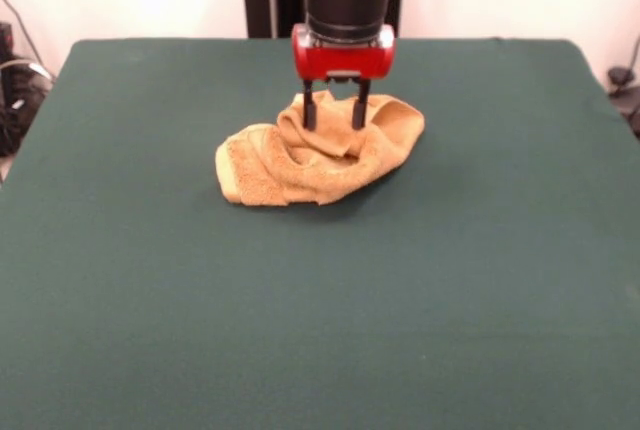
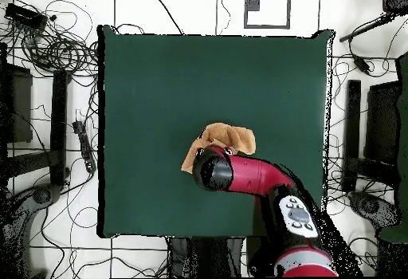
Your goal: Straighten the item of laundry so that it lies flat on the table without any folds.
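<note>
One towel lies crumpled on the bench, a little toward the 12 o'clock side of centre in the front view. It is bunched into a rumpled mound: a rounded lobe sticks out at 9 o'clock, a thicker folded mass sits at 3 o'clock, and a ridge of cloth rises between them.

The end effector stands upright over the top of the mound with its two dark fingers fully parted. Their tips are down among the upper folds, with the raised ridge in the gap between them. The fingers do not look closed on the cloth, so I judge it is not gripped yet. In the overhead view the arm hides part of the towel, so that view does not settle the contact.

The step in hand looks like taking hold of a fold so it can be drawn out. To do it well, pinch only the top layer near an edge or corner, not the whole bundle. Then lift just enough to free that layer and pull it outward toward bare felt, so the rest unrolls instead of dragging along.

Count: one towel, one bench, one arm, one end effector with two fingers.
</note>
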